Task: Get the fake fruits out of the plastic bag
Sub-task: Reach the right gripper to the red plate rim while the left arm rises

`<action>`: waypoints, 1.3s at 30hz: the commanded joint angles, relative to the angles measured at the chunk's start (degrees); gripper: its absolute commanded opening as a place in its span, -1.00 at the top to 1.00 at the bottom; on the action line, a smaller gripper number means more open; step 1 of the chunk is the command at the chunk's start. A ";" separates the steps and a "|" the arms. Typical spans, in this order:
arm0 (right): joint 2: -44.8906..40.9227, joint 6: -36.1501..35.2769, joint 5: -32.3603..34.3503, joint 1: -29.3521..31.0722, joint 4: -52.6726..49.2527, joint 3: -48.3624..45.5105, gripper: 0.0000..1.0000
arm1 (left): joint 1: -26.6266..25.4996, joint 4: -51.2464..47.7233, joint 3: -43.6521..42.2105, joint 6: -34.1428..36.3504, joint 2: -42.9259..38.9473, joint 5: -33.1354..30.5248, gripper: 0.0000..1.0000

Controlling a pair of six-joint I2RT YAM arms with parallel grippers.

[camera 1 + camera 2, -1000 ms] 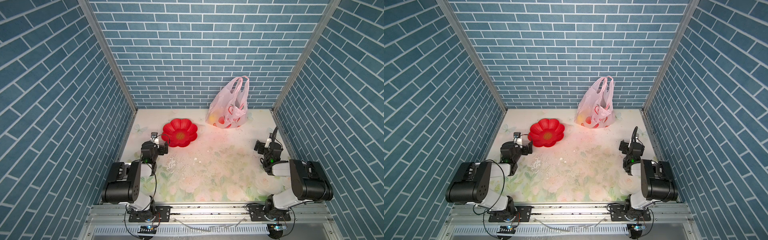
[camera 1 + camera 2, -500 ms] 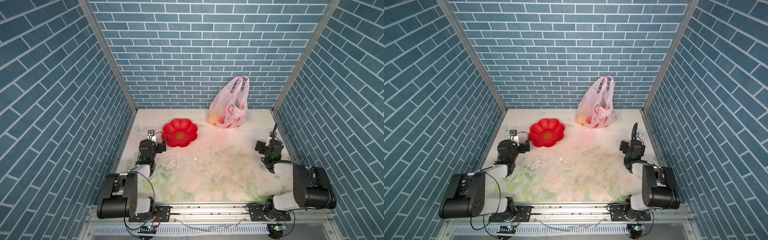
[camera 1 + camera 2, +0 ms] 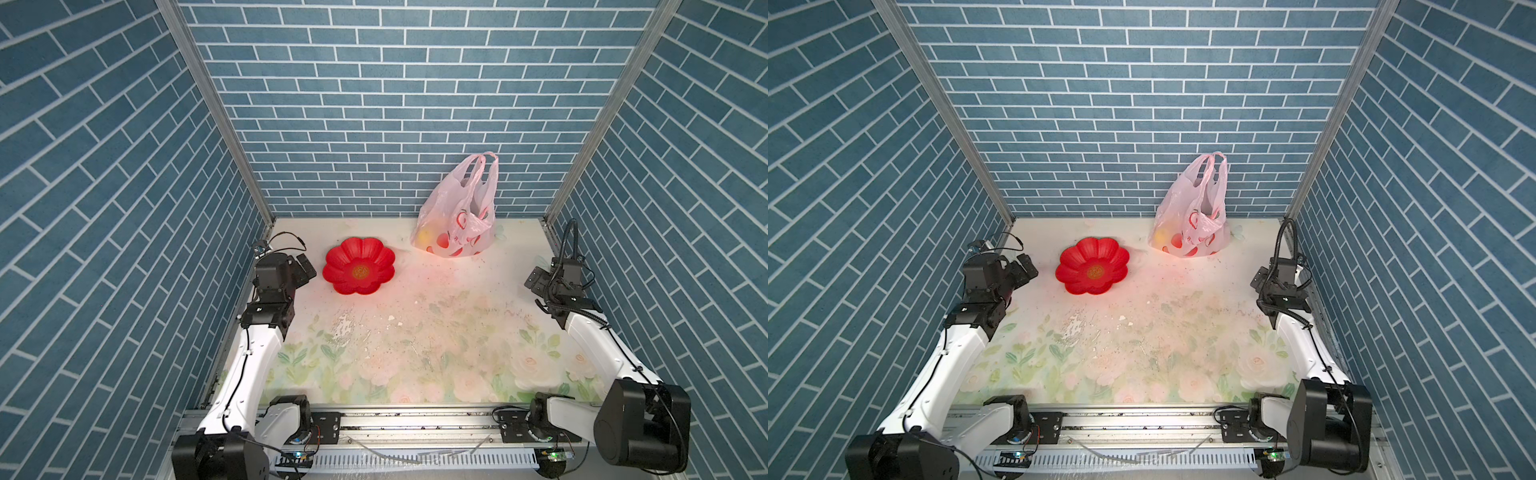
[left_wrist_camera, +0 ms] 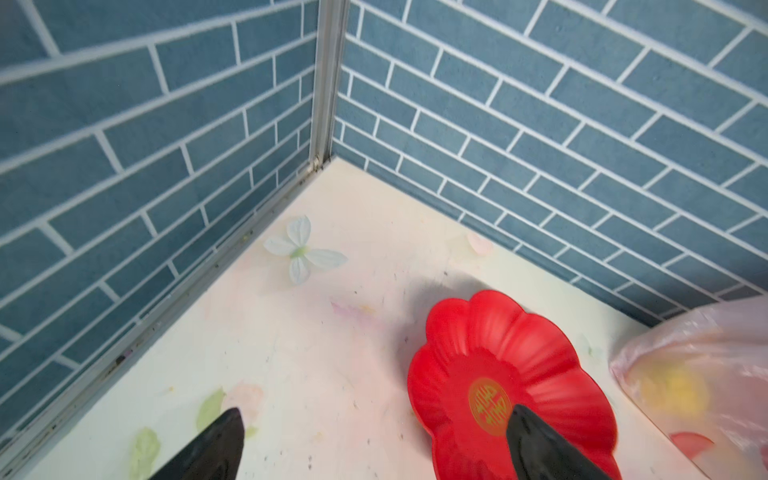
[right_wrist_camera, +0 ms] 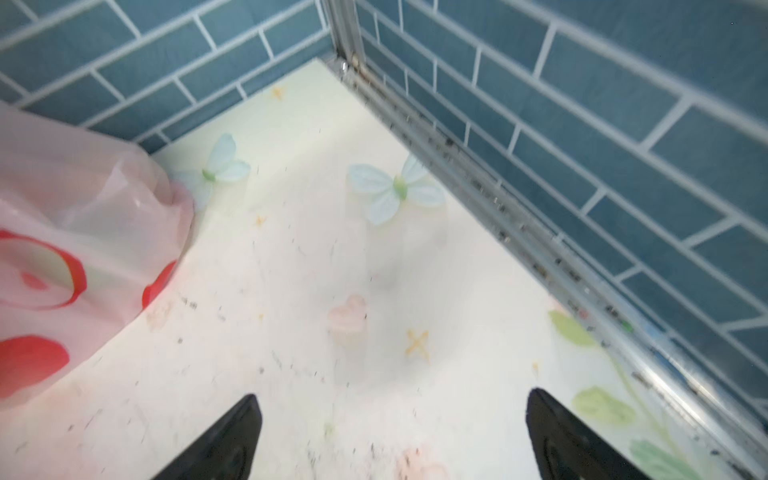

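The plastic bag [image 3: 457, 224] [image 3: 1192, 226] stands upright at the back right against the wall, pale pink with red prints and its two handles up. The fake fruits are inside it; only a yellow shape [image 3: 424, 237] [image 4: 673, 388] shows through the film. My left gripper [image 3: 305, 268] [image 4: 376, 409] is open and empty beside the left edge of the red plate, far from the bag. My right gripper [image 3: 537, 280] [image 5: 392, 397] is open and empty over bare table near the right wall, in front of and to the right of the bag [image 5: 62, 249].
A red flower-shaped plate [image 3: 374, 251] [image 3: 1100, 253] [image 4: 498, 332] lies empty at the back left of the floral table [image 3: 415, 332]. Blue brick walls close in the left, back and right sides. Small crumbs and specks dot the table's middle.
Both arms have raised their grippers and moved them a little outward. The left gripper has come up beside the plate, the right one along the right wall. Bag and plate have not moved.
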 commanded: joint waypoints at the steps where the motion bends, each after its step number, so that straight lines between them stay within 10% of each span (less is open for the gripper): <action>1: 2.07 4.27 -10.70 1.90 -10.07 4.91 -0.98 | -0.03 -10.66 5.34 -0.91 0.18 6.80 -0.99; 20: 19.63 17.42 -6.84 37.20 -3.02 20.93 -0.72 | -0.65 -13.03 7.48 3.20 -1.79 17.66 -0.99; 39: 44.59 21.37 -14.08 41.43 3.54 40.27 -0.62 | -3.56 -13.95 7.54 4.26 1.84 20.39 -0.99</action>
